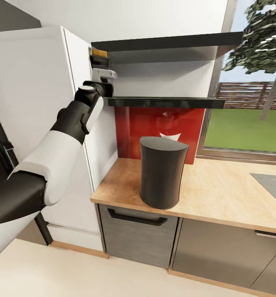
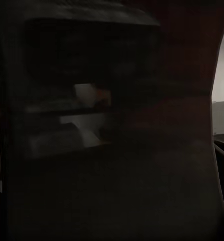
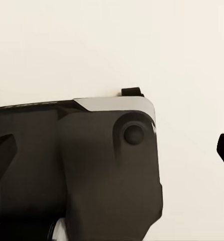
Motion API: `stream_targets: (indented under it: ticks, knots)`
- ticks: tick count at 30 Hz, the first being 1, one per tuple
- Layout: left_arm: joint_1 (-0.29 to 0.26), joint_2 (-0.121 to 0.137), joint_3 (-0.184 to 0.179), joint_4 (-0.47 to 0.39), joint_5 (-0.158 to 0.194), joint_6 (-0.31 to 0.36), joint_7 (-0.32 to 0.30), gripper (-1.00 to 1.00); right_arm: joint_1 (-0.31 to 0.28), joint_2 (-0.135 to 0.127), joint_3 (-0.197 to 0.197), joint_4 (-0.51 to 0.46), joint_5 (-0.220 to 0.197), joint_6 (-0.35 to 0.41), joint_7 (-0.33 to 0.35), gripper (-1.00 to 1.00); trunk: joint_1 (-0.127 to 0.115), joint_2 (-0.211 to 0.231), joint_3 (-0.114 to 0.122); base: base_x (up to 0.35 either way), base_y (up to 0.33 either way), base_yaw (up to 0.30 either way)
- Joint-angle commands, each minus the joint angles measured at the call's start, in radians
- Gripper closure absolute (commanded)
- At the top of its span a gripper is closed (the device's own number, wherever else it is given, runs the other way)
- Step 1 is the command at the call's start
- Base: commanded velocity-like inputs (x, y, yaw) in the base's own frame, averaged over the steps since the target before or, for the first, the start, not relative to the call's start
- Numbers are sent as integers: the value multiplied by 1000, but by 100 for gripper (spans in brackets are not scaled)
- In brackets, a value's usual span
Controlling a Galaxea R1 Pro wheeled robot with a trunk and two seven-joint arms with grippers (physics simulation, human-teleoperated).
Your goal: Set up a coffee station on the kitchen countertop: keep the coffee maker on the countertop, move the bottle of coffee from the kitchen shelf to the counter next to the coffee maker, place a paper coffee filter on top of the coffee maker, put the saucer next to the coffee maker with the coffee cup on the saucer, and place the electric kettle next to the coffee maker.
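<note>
My left arm reaches up to the left end of the kitchen shelf (image 1: 166,102), the lower of two black boards. My left gripper (image 1: 102,71) is shut on the bottle of coffee (image 1: 99,54), whose golden-brown cap shows above the fingers, clear of the board. A dark surface sits very close in the left wrist view. The tall dark grey coffee maker (image 1: 161,173) stands on the kitchen countertop (image 1: 220,194) near its front edge, below the shelf. My right gripper (image 3: 112,150) stands open, with the robot's own dark body behind it.
A white tall cabinet (image 1: 30,82) rises just left of the shelves, close to my left arm. The upper black shelf (image 1: 166,41) hangs right above the bottle. A red back panel (image 1: 146,123) and a window (image 1: 249,103) lie behind the counter. A grey inset (image 1: 274,181) is at far right.
</note>
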Motion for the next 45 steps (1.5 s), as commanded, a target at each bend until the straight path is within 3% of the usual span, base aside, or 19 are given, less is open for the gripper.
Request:
stream_targets:
  ticks: [1,4,6,8,11,13,15,19,23,28,30,36,45]
  knots:
    - [3,1,-3,-2,3,5,6,100,-1,0,-8,-2,9,-2,-3,-100,1,-2,-2,0,0,0]
    - [65,3,-5,-72,3,5,-13,100,-1,2,-8,-10,9,-2,-3,-100,1,-2,-2,0,0,0]
    - [135,9,-4,-171,2,8,-69,100,-1,2,-8,-12,9,-2,-3,-100,1,-2,-2,0,0,0]
    - [186,36,-4,-276,1,34,-153,100,-1,2,-8,-13,9,-4,-3,-100,1,-2,-2,0,0,0]
    - [259,111,0,-480,3,128,-317,100,-1,2,-8,-12,9,-29,-3,-100,1,-2,-2,0,0,0]
    - [294,151,4,-577,7,174,-379,100,-1,2,-8,-12,9,-39,-3,-100,1,-2,-2,0,0,0]
    - [324,193,6,-661,13,225,-428,100,-1,2,-8,-12,9,-43,-3,-100,1,-2,-2,0,0,0]
    - [407,239,20,-775,17,269,-469,100,0,2,-8,-12,9,-45,-3,-100,1,-2,-2,0,0,0]
    - [540,246,61,-814,17,265,-475,100,-1,2,-9,-12,9,-51,-3,-100,1,-2,-2,0,0,0]
    - [688,246,70,-819,12,243,-469,100,-1,1,-8,-11,9,-85,-3,-100,1,-2,-2,0,0,0]
    - [762,243,71,-815,5,180,-463,100,-1,-1,-8,-8,11,-89,-3,-100,1,-2,-2,0,0,0]
    - [848,235,71,-810,10,126,-443,100,0,-7,-7,-4,12,-90,-3,-100,1,-2,-2,0,0,0]
    - [916,230,71,-808,17,88,-440,100,-1,-8,-10,-5,10,-89,-4,-100,1,-2,-2,0,0,0]
